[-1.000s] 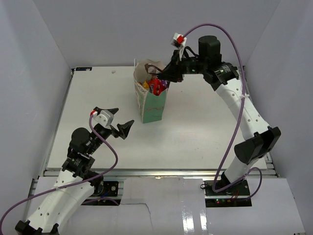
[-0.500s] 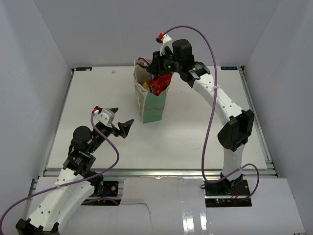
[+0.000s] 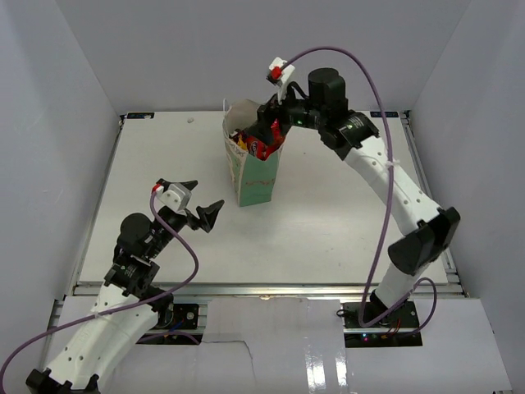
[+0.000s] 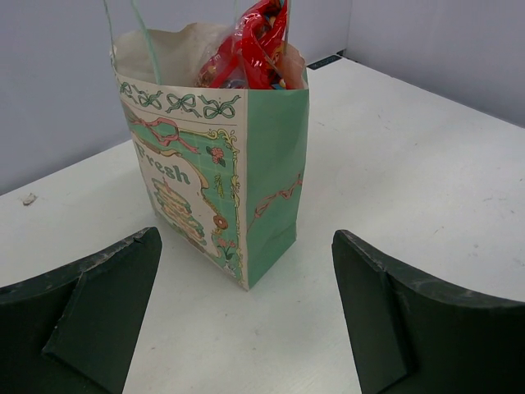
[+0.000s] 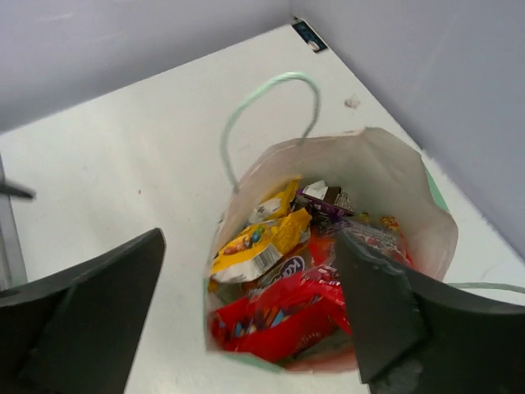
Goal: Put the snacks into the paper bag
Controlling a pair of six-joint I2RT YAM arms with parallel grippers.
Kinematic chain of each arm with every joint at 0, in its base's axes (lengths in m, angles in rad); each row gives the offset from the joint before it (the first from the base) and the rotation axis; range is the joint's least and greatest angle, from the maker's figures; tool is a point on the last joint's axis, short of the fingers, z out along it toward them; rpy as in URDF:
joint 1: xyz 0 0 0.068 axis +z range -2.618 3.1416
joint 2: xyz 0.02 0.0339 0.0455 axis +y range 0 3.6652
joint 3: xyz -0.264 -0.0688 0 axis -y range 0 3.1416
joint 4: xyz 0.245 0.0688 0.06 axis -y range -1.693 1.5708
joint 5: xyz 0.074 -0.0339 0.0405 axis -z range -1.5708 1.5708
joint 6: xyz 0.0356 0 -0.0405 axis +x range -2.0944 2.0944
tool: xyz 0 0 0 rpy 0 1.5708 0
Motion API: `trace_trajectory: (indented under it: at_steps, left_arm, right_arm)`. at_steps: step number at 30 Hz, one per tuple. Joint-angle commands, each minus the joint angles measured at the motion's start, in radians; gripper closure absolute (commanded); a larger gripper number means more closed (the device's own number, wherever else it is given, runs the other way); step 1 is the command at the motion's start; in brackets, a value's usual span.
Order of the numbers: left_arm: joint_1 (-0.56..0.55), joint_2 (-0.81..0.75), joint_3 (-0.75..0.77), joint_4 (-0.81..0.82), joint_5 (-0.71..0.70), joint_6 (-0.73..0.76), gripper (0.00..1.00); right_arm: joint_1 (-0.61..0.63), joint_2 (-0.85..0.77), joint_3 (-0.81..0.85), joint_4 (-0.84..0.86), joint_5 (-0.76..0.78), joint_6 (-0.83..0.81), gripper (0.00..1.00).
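Note:
The mint-green paper bag [image 3: 254,176] [image 4: 213,180] [image 5: 385,176] stands upright on the table, left of its middle. It holds several snacks: a red-orange packet [image 5: 283,324] [image 3: 264,141] [image 4: 254,49] lies on top and pokes above the rim, with a yellow packet [image 5: 262,242] and a purple wrapper [image 5: 324,197] beside it. My right gripper [image 3: 267,127] [image 5: 250,240] hovers over the bag's mouth, open, with nothing between its fingers. The left gripper [image 3: 205,195] [image 4: 246,236] stands open near the table's front left, facing the bag from a short way off, empty.
The bag's thin handle [image 5: 271,90] arches up on its left side. White walls close the table [image 3: 344,205] in at the left, back and right. The right arm's purple cable [image 3: 385,107] loops above the bag.
The right gripper has gone from shut on a dark brown packet to open, and the packet now lies in the bag. The right arm shifted slightly above the bag. The left arm has not moved.

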Motion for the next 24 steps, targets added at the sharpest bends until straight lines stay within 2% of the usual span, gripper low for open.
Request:
trace_trajectory:
  at_steps: [1,3,4,5,6,7,10,12,15,24]
  left_arm:
    - [0.006,-0.02,-0.006,0.007,0.017,-0.002,0.04]
    - [0.005,-0.026,-0.006,0.007,0.025,-0.005,0.04]
    - [0.005,-0.032,-0.006,0.007,0.028,-0.008,0.04]
    - [0.005,-0.035,-0.006,0.008,0.036,-0.01,0.04]
    - [0.005,-0.039,-0.006,0.008,0.04,-0.014,0.04]
    - [0.005,-0.043,-0.006,0.008,0.042,-0.016,0.04]
    - [0.005,-0.042,-0.002,0.007,0.051,-0.028,0.04]
    - [0.005,-0.037,0.0,0.01,0.062,-0.036,0.04]
    - [0.005,-0.026,0.0,0.01,0.08,-0.045,0.04]
    - [0.005,-0.025,-0.003,0.008,0.074,-0.051,0.04]
  right_arm:
    - [0.003,-0.2,-0.052,-0.069,-0.182,-0.243,0.07]
    - [0.0,-0.358,-0.232,-0.043,-0.122,-0.28,0.1]
    - [-0.003,-0.416,-0.314,-0.014,0.001,-0.28,0.1]
    - [-0.012,-0.484,-0.505,0.026,0.083,-0.269,0.1]
    - [-0.062,-0.609,-0.601,0.103,0.138,-0.233,0.1]
    - [-0.102,-0.659,-0.681,0.118,0.194,-0.22,0.1]
    - [-0.274,-0.794,-0.893,0.059,0.281,-0.15,0.1]
    - [-0.294,-0.877,-1.043,0.043,0.33,-0.108,0.1]
    - [-0.32,-0.947,-1.187,0.037,0.424,-0.074,0.1]
    - [-0.504,-1.145,-1.346,0.139,0.297,-0.022,0.1]
